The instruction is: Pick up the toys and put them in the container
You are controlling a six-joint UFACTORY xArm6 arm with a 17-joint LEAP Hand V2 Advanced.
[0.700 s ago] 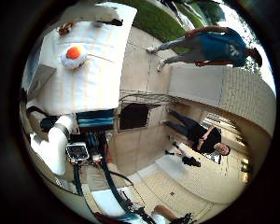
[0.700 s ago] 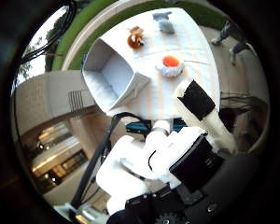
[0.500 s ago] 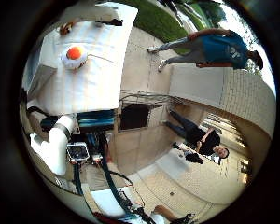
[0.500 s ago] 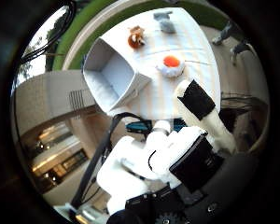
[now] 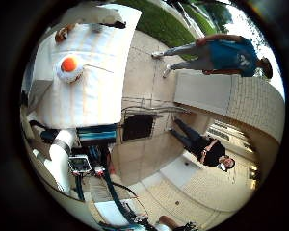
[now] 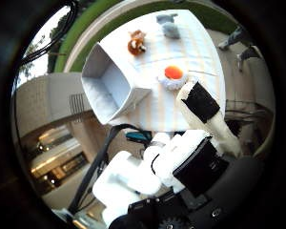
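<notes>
On the striped table (image 6: 148, 109) stand a grey bin (image 6: 109, 86) and three toys: egg (image 6: 173, 74) nearest the hand (image 6: 181, 157), fox (image 6: 136, 43) beyond, grey toy (image 6: 169, 28) farthest. The bin lies at the egg's nine o'clock. The fingers (image 6: 200, 102) reach out straight, holding nothing.

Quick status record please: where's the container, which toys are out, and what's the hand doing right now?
surface: white-clothed table
container: white open box on the table, looks empty
toys out: fried-egg toy, brown plush, grey plush, all on the cloth outside the box
hand: right hand well above the table, fingers relaxed, holding nothing
toys in container: none visible
</notes>
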